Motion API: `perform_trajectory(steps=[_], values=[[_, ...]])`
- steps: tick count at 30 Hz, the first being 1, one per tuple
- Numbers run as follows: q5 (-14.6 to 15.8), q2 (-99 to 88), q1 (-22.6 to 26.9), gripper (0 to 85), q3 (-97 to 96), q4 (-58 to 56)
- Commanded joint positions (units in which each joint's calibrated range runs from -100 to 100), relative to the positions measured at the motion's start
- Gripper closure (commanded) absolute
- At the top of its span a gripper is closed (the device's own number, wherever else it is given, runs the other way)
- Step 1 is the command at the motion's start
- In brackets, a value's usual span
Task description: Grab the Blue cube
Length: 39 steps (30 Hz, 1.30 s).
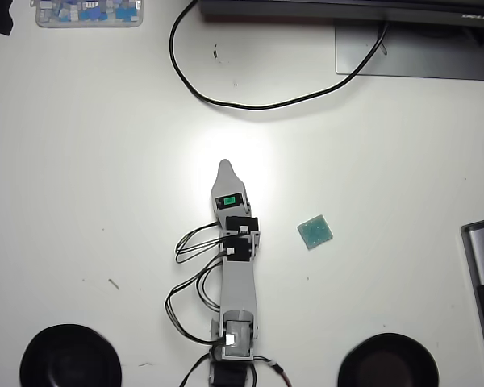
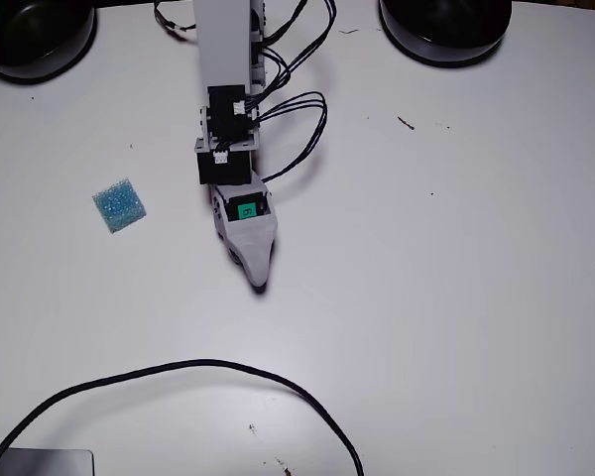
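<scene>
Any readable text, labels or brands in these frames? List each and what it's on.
None readable.
Green sticker on the gripper: a dark mark, too small to read.
Monitor top edge, far right: faint pale lettering, too blurred to read.
Clear box top left: only blurred blue-and-white contents.
Blue cube: no marking.

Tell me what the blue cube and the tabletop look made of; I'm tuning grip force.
The blue cube looks like translucent plastic or gel with a grainy, beaded surface; which one is unclear. The table looks like a smooth white laminate with a slight sheen, marked by small scuffs.
</scene>
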Motion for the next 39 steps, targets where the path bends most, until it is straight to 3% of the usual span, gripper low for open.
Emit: perform_trajectory(steps=[1,19,23,34,39], values=[[-0.78,-4.10,0.68,37.6,0.73,0.46],[-0.93,-4.10,0.78,38.0,0.73,0.38],[-4.64,-4.23,0.59,38.0,0.73,-0.10],[-8.64,-14.03,-1.27,38.8,1.10,-4.91],[-12.75,-18.03,-3.08,38.8,1.00,-5.87]])
